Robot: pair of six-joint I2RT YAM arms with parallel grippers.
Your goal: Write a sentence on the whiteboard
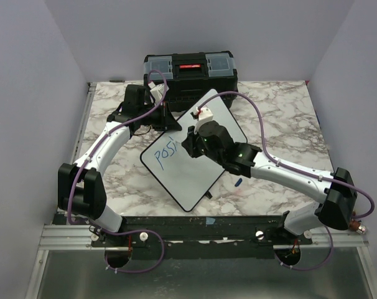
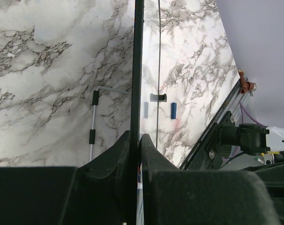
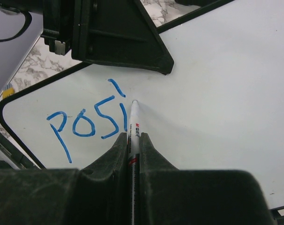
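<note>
Clamping the far left edge of the large glossy white rectangular whiteboard (image 1: 188,177), the left jaws are clenched on its thin black frame. The board rests cornerwise on the marbled surface (image 1: 282,118), in front of a black plastic toolbox (image 1: 190,71). Blue handwritten marker letters (image 3: 85,122) near its left corner read "posi". Just right of them, the right jaws grasp a slim white marker pen (image 3: 134,123), its tip down on the board. A small blue cap (image 1: 237,182) lies on the surface beside the board's right edge.
</note>
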